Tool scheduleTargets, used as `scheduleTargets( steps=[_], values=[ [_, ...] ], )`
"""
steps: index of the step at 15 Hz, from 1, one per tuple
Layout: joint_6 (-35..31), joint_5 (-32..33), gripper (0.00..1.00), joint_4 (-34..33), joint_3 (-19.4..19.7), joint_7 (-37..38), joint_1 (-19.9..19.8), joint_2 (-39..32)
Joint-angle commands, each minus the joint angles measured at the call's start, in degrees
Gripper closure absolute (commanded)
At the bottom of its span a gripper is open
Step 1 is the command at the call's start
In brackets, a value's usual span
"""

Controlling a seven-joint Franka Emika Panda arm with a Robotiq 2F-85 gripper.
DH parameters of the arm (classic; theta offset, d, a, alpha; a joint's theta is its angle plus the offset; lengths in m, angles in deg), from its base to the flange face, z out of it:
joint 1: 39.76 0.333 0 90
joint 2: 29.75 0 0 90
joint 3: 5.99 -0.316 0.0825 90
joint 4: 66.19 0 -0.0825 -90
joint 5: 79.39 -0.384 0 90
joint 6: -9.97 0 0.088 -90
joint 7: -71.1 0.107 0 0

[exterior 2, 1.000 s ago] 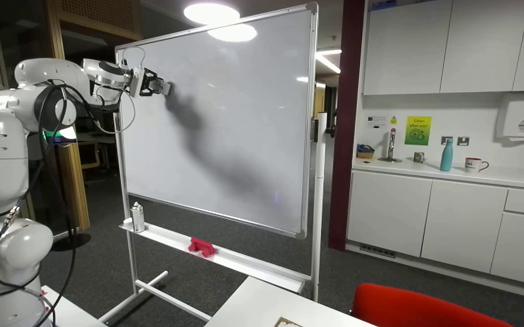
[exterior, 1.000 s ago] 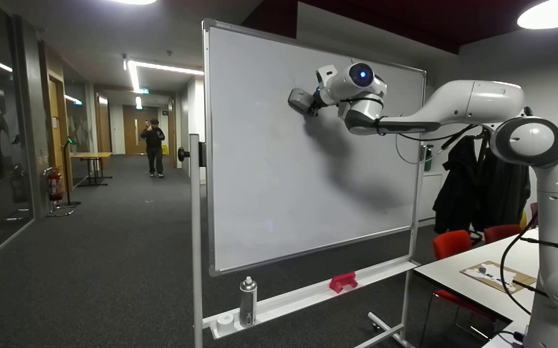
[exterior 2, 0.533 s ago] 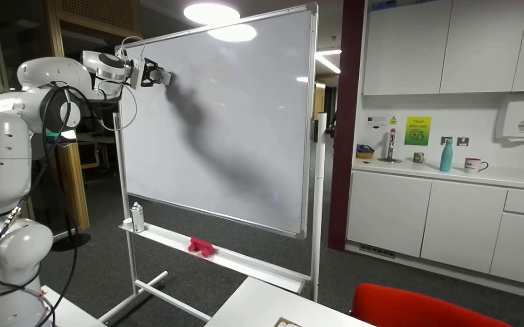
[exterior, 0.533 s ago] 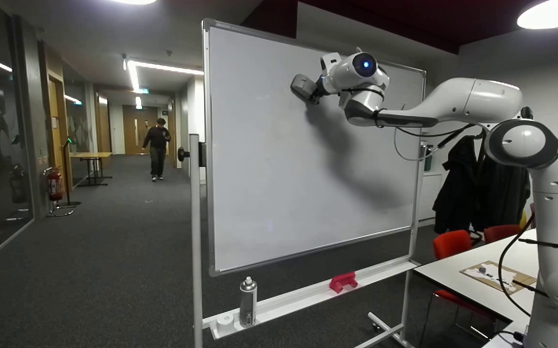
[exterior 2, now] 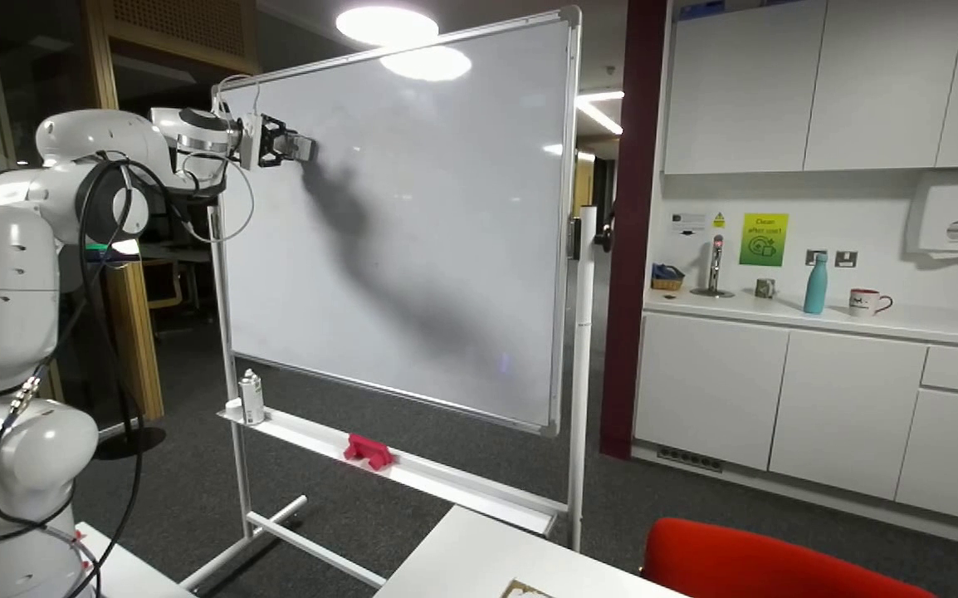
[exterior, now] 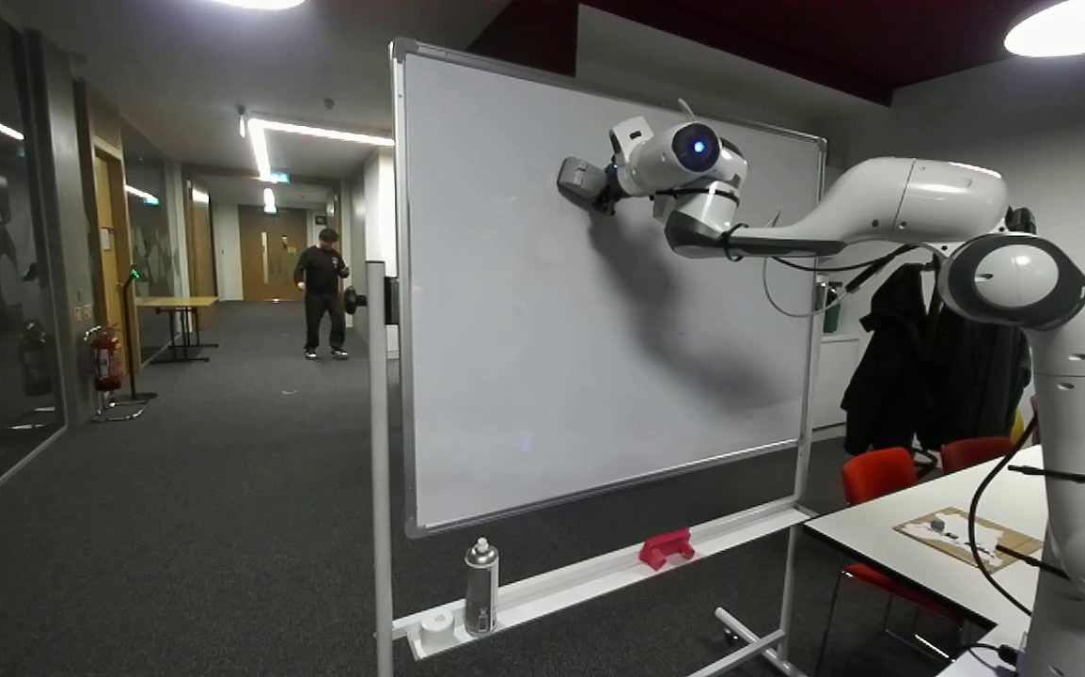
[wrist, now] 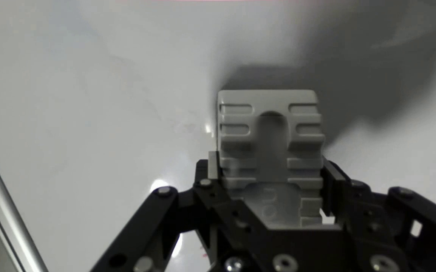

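Eraser (wrist: 268,101), grey and ridged, sits between the fingers (wrist: 335,189) of the gripper (wrist: 270,170), which clasps it by two opposite sides: in the wrist view a finger stands against each flank. It lies straight ahead of the gripper, reaching beyond the fingers toward the whiteboard (exterior: 524,357).

Its longer visible run goes out from the gripper, up the wrist view, with the ridges crossing it. That look is foreshortened and its near end is partly covered, so the true long axis cannot be settled.

In both exterior views the eraser is at the upper part of the whiteboard, left of the middle as pictured, its outer end facing the surface. A shadow (exterior 2: 350,228) begins right at its edge and slants down to the right, which suggests contact or a very slight gap; which of the two, I cannot tell. The metal frame (wrist: 4,211) shows at the lower left of the wrist view, well apart from the eraser.

One arm (exterior: 937,199) carries the gripper, its base at the right in an exterior view. Well below, a ledge (exterior: 580,585) under the whiteboard holds a spray can (exterior: 481,592), a small white thing (exterior: 436,628) just beside it and a red piece (exterior: 667,549) farther along.
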Motion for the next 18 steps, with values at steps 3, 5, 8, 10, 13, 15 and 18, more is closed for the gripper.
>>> scheduleTargets(
  steps=[3,5,8,10,13,15,18],
  values=[
    [-1.8,2.7,0.65,2.0,-0.5,0.0,1.7,-2.4],
    [-1.8,2.8,0.65,1.7,-0.8,-0.2,2.8,-2.9],
    [-1.8,2.7,0.65,1.7,-1.1,-0.5,4.2,-4.0],
    [-1.8,2.5,0.65,1.4,-1.1,-0.7,4.9,-4.9],
    [-1.7,2.4,0.65,0.2,-1.1,-1.0,5.3,-5.7],
    [-1.7,2.5,0.65,-0.8,-0.9,-1.3,5.3,-5.6],
    [-1.5,2.5,0.65,-2.6,-0.9,-1.4,5.4,-5.4]
  ],
)
